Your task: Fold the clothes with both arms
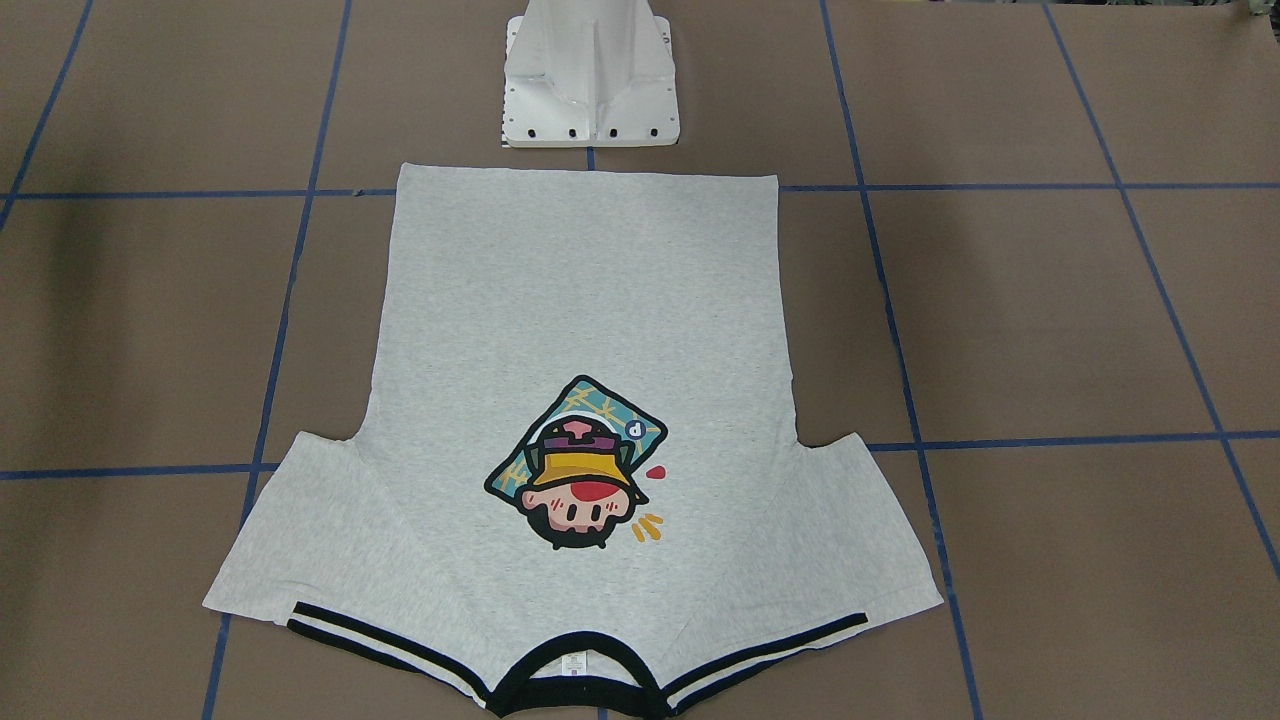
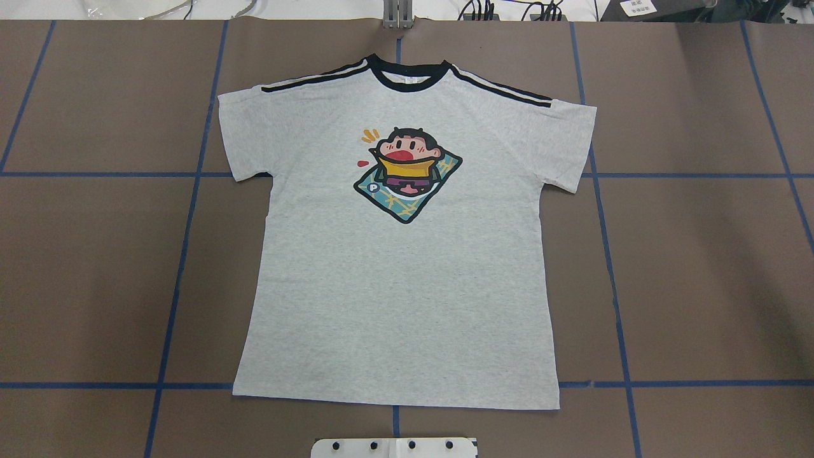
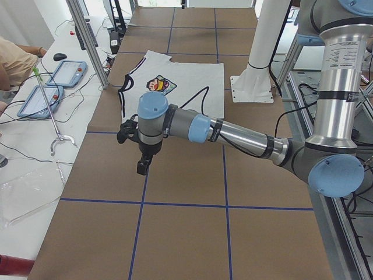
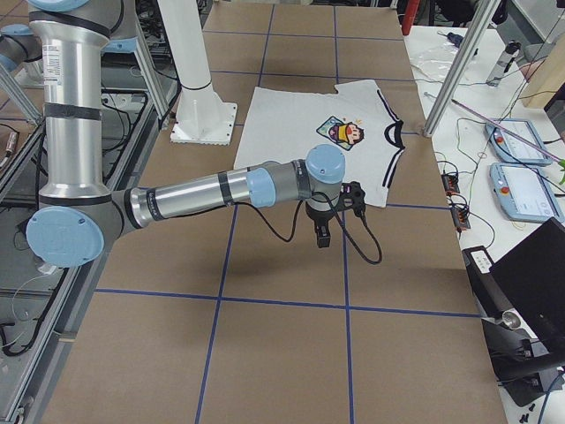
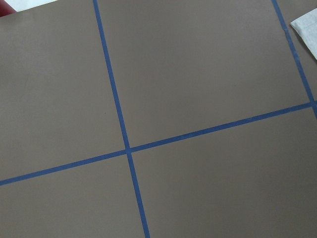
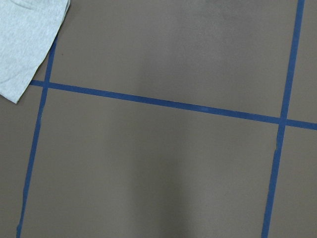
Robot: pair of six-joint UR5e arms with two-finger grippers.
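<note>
T-shirt (image 2: pixel 400 286) print (image 2: pixel 407 173): single letter "P" in small white disc (image 2: pixel 373 187), print's near left corner. Neck tag (image 1: pixel 573 662) inside collar: blue marks, too small to read. Left arm (image 3: pixel 245 137), upright tube: left sticker (image 3: pixel 340 55), lines of small print, illegible. Right arm (image 4: pixel 185 199), upright tube: right sticker (image 4: pixel 55 62), likewise illegible. White sheet (image 2: pixel 638 6) past table's far right edge: dark characters, unreadable.
</note>
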